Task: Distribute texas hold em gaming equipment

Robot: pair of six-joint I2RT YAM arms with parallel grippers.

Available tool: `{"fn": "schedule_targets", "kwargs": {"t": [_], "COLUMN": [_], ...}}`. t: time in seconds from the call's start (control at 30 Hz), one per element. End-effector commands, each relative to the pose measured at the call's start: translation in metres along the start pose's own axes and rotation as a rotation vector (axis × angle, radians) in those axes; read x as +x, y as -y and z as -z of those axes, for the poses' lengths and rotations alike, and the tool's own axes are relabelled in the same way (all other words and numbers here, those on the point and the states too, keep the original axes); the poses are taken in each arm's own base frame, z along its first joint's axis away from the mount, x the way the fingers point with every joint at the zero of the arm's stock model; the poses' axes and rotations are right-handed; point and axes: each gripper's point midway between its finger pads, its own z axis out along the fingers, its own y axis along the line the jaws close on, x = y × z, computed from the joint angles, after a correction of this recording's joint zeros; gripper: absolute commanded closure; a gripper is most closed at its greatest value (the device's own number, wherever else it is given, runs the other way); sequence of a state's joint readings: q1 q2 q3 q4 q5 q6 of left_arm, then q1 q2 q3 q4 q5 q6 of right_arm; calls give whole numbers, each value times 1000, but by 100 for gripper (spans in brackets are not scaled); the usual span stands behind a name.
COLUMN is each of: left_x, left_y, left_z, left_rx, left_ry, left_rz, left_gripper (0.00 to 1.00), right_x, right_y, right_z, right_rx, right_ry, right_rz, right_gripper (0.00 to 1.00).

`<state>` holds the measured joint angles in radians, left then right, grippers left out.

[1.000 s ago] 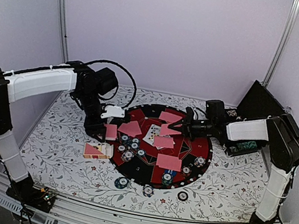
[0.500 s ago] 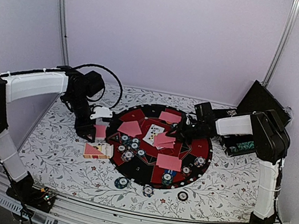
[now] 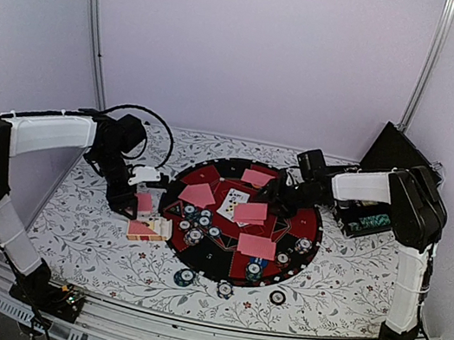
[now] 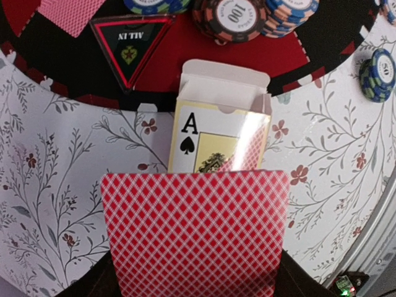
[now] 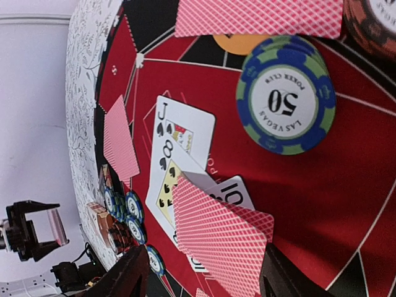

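Left wrist: left tool (image 4: 198, 281) clamps red-backed card (image 4: 195, 229), free edge toward card box (image 4: 219, 124); long axis unclear.

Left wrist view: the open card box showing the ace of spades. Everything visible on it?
The card box is glossy cardboard, a tuck box printed with an ace of spades on cream and yellow. Its white top flap is open, and that end overlaps the edge of the round mat; the rest lies flat on the floral tablecloth. A red-backed card in front hides its near end. No jaws touch it.
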<state>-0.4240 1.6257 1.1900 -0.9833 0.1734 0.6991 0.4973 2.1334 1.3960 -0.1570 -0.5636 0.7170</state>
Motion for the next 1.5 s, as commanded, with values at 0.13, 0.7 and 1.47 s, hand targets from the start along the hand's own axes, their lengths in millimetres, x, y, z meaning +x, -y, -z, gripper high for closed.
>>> {"fn": "schedule_targets", "kwargs": {"t": [0.13,0.7,1.47], "left_x": [24,61,30], "left_y": [-55,-109,-130], "left_z": [0,-66,17], "left_rx": [-106,-163,-300], "left_ry": [41,0,186], "left_rz": [86,211,256], "left_gripper": [100,100,0], "right_x": [-11,7,2], "right_y": [-42,-29,-12], "right_z": [55,148,235], "right_rx": [36,199,288], "right_ry": [101,312,482], "right_rz": [102,161,117], "right_gripper": [19,6,1]}}
